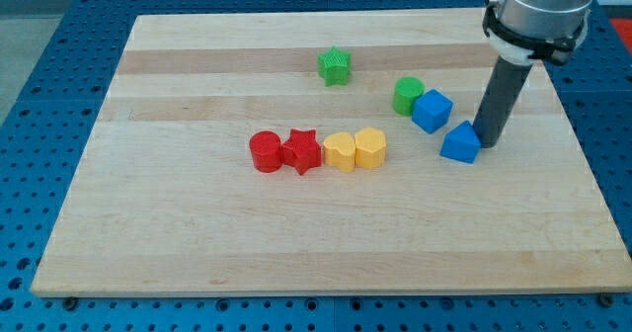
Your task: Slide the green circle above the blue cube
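Note:
The green circle (pixel 407 95) stands right of the board's middle, touching the upper left side of the blue cube (pixel 432 111). A second blue block (pixel 460 142), wedge-like in shape, lies just below and right of the cube. My tip (pixel 485 142) rests on the board right beside this second blue block's right edge, to the lower right of the cube and the green circle.
A green star (pixel 335 66) lies toward the view's top middle. A row of a red circle (pixel 265 151), red star (pixel 302 151), and two yellow blocks (pixel 340 150) (pixel 370 147) sits in the middle. The wooden board (pixel 197 233) has edges all round.

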Controlling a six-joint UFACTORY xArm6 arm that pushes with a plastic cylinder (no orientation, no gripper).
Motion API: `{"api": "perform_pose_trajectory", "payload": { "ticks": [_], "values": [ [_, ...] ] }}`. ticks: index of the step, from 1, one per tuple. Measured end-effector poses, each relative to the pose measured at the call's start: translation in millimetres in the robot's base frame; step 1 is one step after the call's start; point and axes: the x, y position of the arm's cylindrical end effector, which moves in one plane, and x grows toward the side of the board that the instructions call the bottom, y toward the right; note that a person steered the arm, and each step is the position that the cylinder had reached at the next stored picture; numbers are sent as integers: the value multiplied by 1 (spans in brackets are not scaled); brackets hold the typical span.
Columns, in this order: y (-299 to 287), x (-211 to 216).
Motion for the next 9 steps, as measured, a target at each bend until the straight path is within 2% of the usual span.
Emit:
{"api": "perform_pose_trajectory", "payload": {
  "ticks": [3,5,9],
  "values": [
    [-17,17],
    [0,13],
    [3,-93]
  ]
}}
